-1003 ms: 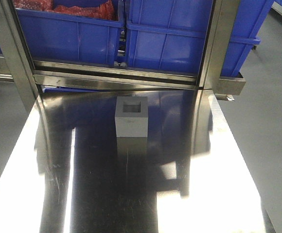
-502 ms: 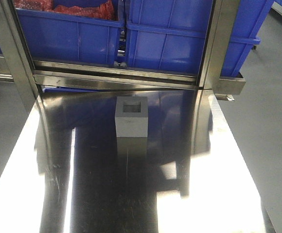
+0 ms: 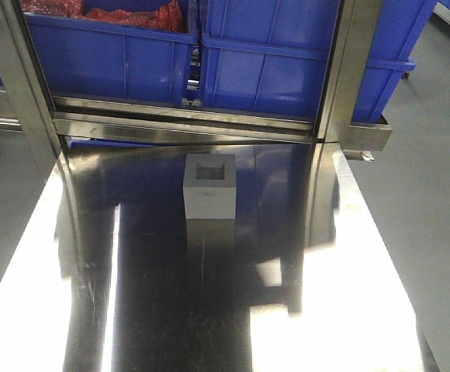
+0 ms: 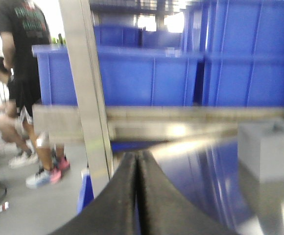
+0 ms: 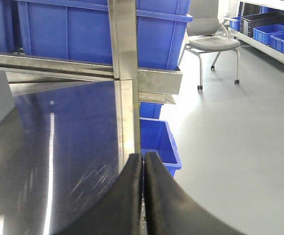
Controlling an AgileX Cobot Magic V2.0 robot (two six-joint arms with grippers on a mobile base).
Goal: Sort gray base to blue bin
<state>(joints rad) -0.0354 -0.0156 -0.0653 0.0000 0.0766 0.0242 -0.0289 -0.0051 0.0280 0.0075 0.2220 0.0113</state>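
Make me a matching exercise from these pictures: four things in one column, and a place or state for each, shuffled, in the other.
Column one:
1 gray base
2 left gripper
3 chair
4 table

Column two:
A shut, holding nothing
B shiny steel surface
C on wheels, seat empty
D standing with its recess facing up

Pairs: 1-D, 2-A, 3-C, 4-B

Whse/workshop: blue crates [image 3: 271, 70] on steel rack [image 3: 186, 124], steel bench [image 3: 209, 310]
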